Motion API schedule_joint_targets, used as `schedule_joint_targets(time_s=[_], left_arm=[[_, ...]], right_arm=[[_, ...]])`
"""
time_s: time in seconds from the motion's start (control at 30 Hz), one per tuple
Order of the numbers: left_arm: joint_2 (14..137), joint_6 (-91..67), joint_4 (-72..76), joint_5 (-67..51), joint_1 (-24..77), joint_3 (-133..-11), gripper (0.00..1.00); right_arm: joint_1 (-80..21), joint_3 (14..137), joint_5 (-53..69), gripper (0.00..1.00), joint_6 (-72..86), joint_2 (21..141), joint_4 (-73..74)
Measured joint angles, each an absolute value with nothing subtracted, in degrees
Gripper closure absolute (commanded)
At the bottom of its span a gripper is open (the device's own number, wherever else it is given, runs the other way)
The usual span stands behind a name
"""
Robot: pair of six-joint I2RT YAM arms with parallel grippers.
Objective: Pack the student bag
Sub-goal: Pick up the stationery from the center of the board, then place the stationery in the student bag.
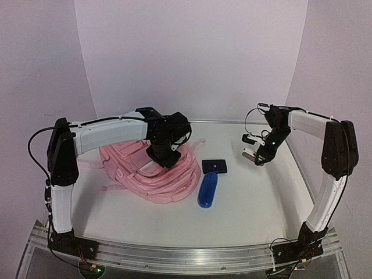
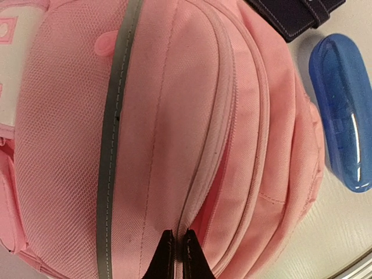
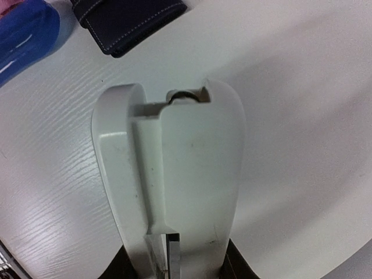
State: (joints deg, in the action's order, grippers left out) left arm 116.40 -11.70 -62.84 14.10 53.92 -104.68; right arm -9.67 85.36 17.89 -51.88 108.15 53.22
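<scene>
The student bag (image 1: 170, 179) is a soft pink backpack lying flat left of the table's middle. It fills the left wrist view (image 2: 64, 145), where one zip seam gapes open a little. My left gripper (image 1: 161, 161) rests on top of the bag. Its black fingers (image 2: 166, 258) are pinched on the edge of that zip seam (image 2: 200, 174). My right gripper (image 1: 260, 156) is at the right, above the table. It is shut on a white stapler (image 3: 192, 163), which also shows in the top view (image 1: 250, 153).
A blue oval hard case (image 1: 207, 190) lies just right of the bag and shows in the left wrist view (image 2: 343, 110). A dark navy wallet (image 1: 214, 167) lies behind it and shows in the right wrist view (image 3: 128, 20). The white table (image 1: 256, 203) has a metal rail at its near edge.
</scene>
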Motion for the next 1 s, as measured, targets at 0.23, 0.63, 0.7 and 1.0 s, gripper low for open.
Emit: schedule_joint_targets(time_s=[0.23, 0.63, 0.7, 1.0], left_arm=[[110.3, -15.8, -60.8, 10.2, 50.2, -104.5, 1.00], [102.7, -23.8, -52.3, 1.0, 43.8, -100.3, 1.00], [102.7, -25.1, -51.3, 0.1, 43.6, -100.2, 1.00], [102.7, -30.3, -47.1, -2.2, 42.3, -100.0, 1.00]], right_arm=[[-14.2, 86.6, 21.8, 0.82, -46.7, 106.6, 53.7], [-29.5, 95.8, 29.8, 0.83, -12.1, 106.1, 45.0], [-32.1, 97.0, 31.0, 0.82, -6.4, 106.4, 43.0], [-38.4, 101.2, 37.1, 0.75, 16.6, 114.9, 35.5]])
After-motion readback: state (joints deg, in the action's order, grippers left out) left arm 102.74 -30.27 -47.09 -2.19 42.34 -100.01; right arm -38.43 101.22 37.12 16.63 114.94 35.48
